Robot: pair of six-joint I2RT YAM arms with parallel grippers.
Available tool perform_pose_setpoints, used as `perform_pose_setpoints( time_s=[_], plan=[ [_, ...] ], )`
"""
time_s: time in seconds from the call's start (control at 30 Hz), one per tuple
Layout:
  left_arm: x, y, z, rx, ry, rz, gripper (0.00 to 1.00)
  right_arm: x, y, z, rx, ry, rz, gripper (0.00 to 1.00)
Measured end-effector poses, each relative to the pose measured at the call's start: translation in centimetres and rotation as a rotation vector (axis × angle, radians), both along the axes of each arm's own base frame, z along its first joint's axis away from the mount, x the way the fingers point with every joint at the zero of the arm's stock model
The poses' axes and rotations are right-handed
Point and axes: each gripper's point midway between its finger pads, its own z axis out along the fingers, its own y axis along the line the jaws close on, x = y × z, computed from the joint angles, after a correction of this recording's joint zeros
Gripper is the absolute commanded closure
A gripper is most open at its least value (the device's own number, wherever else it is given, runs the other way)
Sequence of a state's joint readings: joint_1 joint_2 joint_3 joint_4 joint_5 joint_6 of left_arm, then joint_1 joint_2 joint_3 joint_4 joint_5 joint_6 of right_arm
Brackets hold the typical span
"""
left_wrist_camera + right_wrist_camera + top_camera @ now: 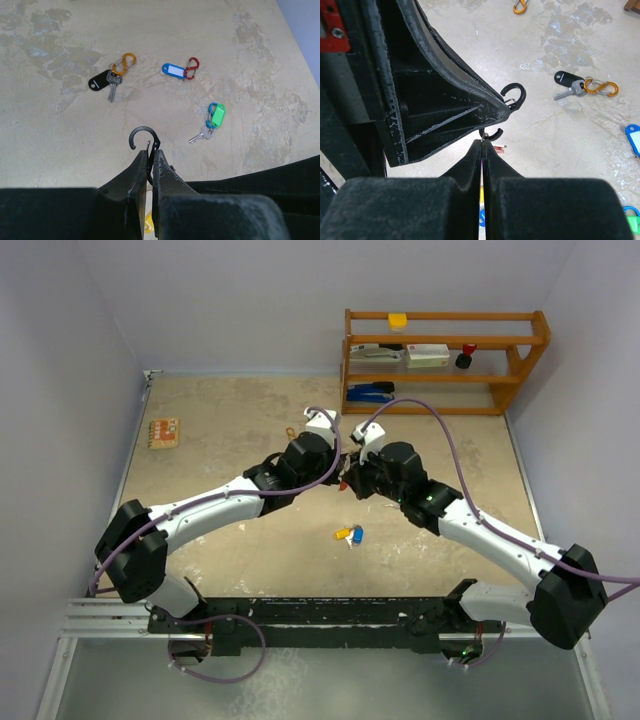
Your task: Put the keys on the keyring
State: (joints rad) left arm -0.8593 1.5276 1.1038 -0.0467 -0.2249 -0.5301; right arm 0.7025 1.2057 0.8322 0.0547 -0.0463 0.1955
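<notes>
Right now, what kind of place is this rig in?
Likely a robot lab test cell: plain walls box in a stone-look tabletop, a metal mounting rail runs along the near edge, and a wooden shelf at the back holds a blue stapler.

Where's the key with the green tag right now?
In the left wrist view, the green-tag key lies on the table, right of the left pincer and its black clip, below the blue tag.

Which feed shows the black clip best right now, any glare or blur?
Left wrist view: sharp, evenly lit, no glare; the black clip stands out against the pale table. Right wrist view: the left gripper crowds the frame as a dark, low-detail mass. Top view: soft shadows, clip too small to make out.
</notes>
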Motion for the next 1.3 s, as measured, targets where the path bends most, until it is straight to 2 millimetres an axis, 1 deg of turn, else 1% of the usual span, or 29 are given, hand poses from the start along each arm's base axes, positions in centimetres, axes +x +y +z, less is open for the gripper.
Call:
perform_pose_setpoints(
  time_s=[0.07,0.1,0.17,0.23,0.33,0.47,0.6,0.67,0.73,0.77,0.8,1.03,1.2,1.3],
  plan=[
    [0.2,0.2,0.0,0.004,-0.005,0.013,1.00,0.1,-0.1,0.1,0.003,0.001,-0.007,0.82],
    [0.3,0.3,0.0,0.006,-0.008,0.022,1.00,0.1,-0.1,0.1,0.001,0.002,-0.012,0.71],
    [0.6,0.6,0.1,0.010,-0.015,0.044,1.00,0.1,-0.4,0.2,0.000,0.006,-0.028,0.60],
    [0.9,1.0,0.1,0.013,-0.019,0.068,1.00,0.2,-0.7,0.4,0.001,0.005,-0.046,0.53],
    [1.5,1.6,0.2,0.016,-0.025,0.094,1.00,0.3,-1.2,1.0,0.005,-0.011,-0.077,0.49],
    [2.2,2.3,0.3,0.014,-0.031,0.124,1.00,0.8,-2.8,2.1,0.011,-0.035,-0.170,0.38],
    [2.6,2.5,0.5,0.006,-0.035,0.137,1.00,1.6,-5.0,2.0,-0.009,-0.038,-0.313,0.35],
    [2.7,2.4,0.6,-0.004,-0.037,0.139,1.00,1.8,-5.8,1.7,-0.020,-0.027,-0.359,0.38],
    [2.7,2.3,0.8,-0.015,-0.038,0.142,1.00,2.0,-6.1,1.6,-0.018,-0.019,-0.379,0.43],
    [2.7,2.3,0.8,-0.020,-0.039,0.143,1.00,2.0,-6.2,1.5,-0.015,-0.016,-0.383,0.46],
    [2.8,2.2,0.9,-0.027,-0.040,0.142,1.00,2.1,-6.2,1.5,-0.008,-0.011,-0.385,0.47],
    [2.6,1.5,1.7,-0.087,-0.050,0.122,1.00,2.1,-5.5,0.8,0.016,0.030,-0.363,0.46],
    [1.6,0.9,1.9,-0.135,-0.059,0.062,1.00,2.2,-5.5,0.7,0.044,0.054,-0.377,0.46],
    [0.7,0.5,1.4,-0.155,-0.066,0.002,1.00,2.4,-5.8,1.1,0.074,0.061,-0.400,0.47]
  ],
)
